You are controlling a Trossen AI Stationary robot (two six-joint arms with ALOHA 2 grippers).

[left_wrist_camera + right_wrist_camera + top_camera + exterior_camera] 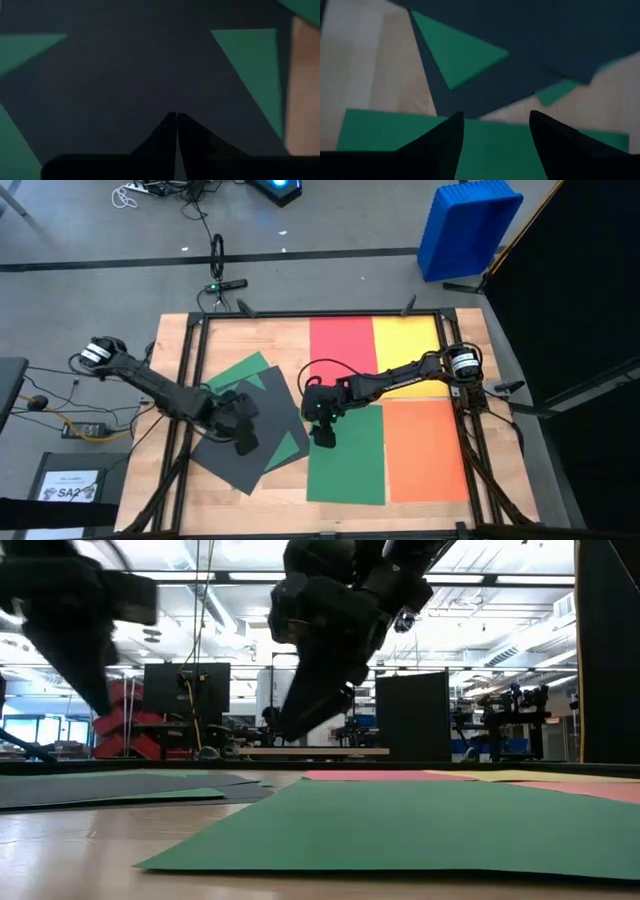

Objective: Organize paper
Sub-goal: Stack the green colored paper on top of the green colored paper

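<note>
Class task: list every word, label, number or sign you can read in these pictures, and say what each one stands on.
"SA2": in bold on the small white sheet on the dark box beside the table's left edge, high view.
Smaller print above it on that sheet: too small to read.
Coloured paper sheets, blue bin, both arms: no readable text.
Low view and both wrist views: none.

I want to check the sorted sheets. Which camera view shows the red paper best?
The high view: the red paper lies flat and whole beside the yellow paper. The low view shows it only as a thin far strip. Neither wrist view shows it.
</note>
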